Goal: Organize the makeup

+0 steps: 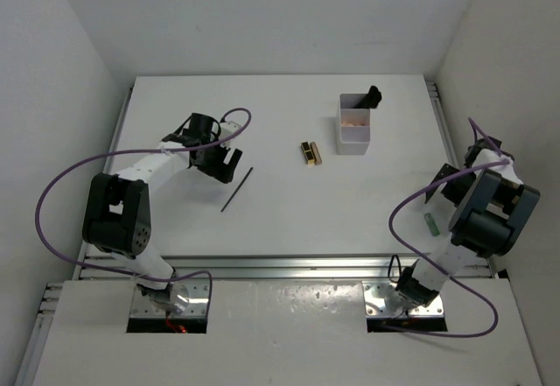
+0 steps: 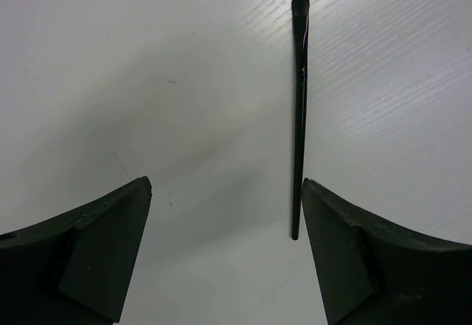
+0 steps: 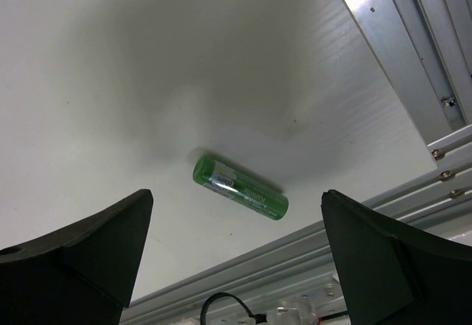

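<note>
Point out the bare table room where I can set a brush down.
Widest bare patch: near centre, between the thin black stick and the green tube, on the arms' side of the black-and-gold case. Also the far strip left of the white box. Tight between case and box.

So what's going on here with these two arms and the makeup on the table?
Nothing is held yet. The left gripper hangs open over a thin black stick on the table. The right gripper is open above a green tube near the table's edge. One black brush stands in the white box, with a black-and-gold case lying apart to its left.
</note>
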Motion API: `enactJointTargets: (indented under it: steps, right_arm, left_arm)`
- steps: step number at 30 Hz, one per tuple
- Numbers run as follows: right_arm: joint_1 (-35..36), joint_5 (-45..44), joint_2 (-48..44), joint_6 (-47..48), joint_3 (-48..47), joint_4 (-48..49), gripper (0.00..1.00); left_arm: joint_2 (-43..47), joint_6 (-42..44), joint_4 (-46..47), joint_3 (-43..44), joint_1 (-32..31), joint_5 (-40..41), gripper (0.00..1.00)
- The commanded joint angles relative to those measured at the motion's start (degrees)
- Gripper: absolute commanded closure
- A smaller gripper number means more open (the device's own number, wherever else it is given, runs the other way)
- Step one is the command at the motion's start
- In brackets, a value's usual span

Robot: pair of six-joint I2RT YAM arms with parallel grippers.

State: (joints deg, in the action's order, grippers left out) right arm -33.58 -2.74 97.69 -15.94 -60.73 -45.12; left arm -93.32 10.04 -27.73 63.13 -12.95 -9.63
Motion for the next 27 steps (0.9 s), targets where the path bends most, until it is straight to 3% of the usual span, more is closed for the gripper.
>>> enactJointTargets:
  steps: [1, 14, 27]
  right_arm:
    - [0.62, -0.07, 0.22, 3.02, -1.77, -3.48, 0.04]
    - [3.79, -5.61, 2.93, 7.06, 1.4, -0.84, 0.08]
    - [7.39, -8.86, 3.2, 10.05, 2.98, 1.79, 0.18]
  left_arm:
    - [1.56, 0.33, 0.74, -0.2, -0.5, -0.13, 0.11]
    - [2.09, 0.33, 0.74, -0.73, -0.5, -0.66, 0.11]
    - [2.09, 0.86, 0.74, -0.73, -0.5, -0.13, 0.11]
